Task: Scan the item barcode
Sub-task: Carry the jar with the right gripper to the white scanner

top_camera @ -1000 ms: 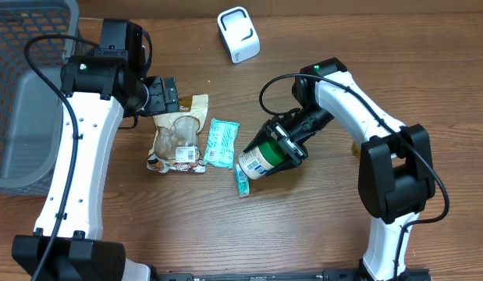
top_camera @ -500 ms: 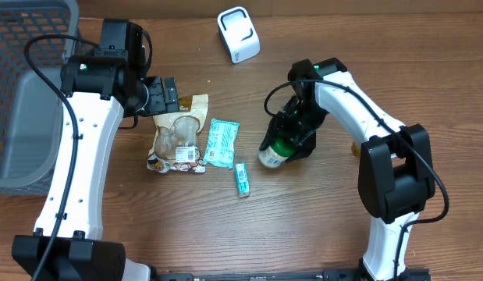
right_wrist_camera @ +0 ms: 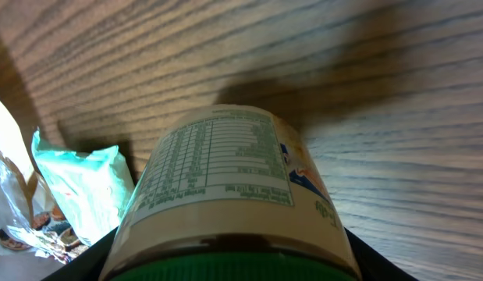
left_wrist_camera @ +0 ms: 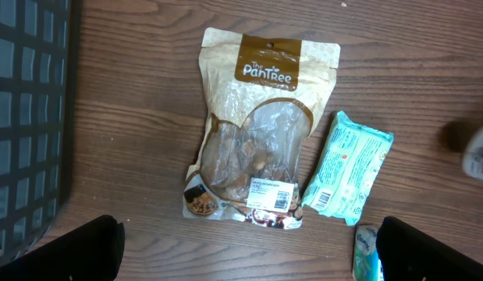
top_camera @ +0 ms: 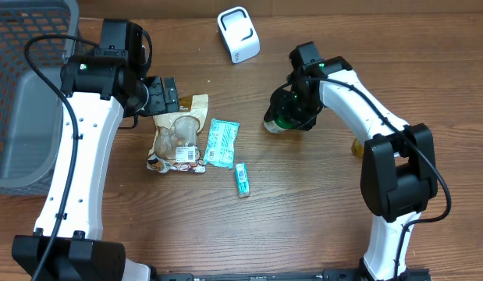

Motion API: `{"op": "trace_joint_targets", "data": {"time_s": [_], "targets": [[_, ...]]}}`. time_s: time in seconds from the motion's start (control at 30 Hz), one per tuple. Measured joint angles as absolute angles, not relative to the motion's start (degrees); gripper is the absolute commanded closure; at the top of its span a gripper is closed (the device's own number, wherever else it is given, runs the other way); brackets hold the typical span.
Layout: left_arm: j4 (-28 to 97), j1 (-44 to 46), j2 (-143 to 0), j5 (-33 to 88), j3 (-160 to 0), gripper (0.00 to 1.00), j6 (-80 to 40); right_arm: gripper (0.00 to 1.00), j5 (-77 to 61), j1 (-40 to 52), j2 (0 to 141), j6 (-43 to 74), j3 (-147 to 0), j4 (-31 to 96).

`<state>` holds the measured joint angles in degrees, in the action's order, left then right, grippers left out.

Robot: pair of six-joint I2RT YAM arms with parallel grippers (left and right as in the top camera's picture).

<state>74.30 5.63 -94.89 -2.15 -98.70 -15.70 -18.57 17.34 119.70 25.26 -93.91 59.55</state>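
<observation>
The jar [right_wrist_camera: 225, 179], white-labelled with a green lid, sits in the right gripper [top_camera: 297, 109]. Its jaws are clamped around the lid end and the body points down at the counter [top_camera: 303, 226]. It is right of the packets and below the white scanner [top_camera: 238, 33], well apart from it. From its shadow it seems to be lifted clear of the wood, though I cannot be sure.

The main risk is a missed read. The panel facing the wrist camera is the nutrition table and no barcode shows, so the code may face away from the scanner unless the jar is rotated. The jar is also round and smooth, so turning the wrist could let it twist or slip out.

The nutrition table is too fine to read, and so is a bit of blue and red lettering at the label's edge. The pouch [left_wrist_camera: 257, 148] reads "The PanTree". The mint-green packet [left_wrist_camera: 349, 176] beside it has print too small to make out.

The left gripper [top_camera: 161, 95] hovers over the pouch, jaws spread wide and empty.
</observation>
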Motion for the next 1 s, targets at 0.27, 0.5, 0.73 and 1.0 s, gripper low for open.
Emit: {"op": "trace_joint_targets", "data": {"time_s": [0.27,0.5,0.73,1.0], "targets": [[74.32,5.63,-94.89,-2.13,-98.7,0.01,-15.7,0.96,-17.98,17.02,119.81,23.64,-105.38,71.68],[74.3,5.63,-94.89,-2.15,-98.7,0.0,-15.7,0.96,-17.26,19.18,119.81,20.53,-124.07,81.76],[74.3,5.63,-94.89,-2.15,-98.7,0.01,-15.7,0.96,-11.64,23.53,119.74,19.29,-129.64,75.16],[74.28,5.63,-94.89,-2.17,-98.7,0.0,-15.7,0.96,2.98,27.73,119.83,18.98,-127.79,56.21]]}}
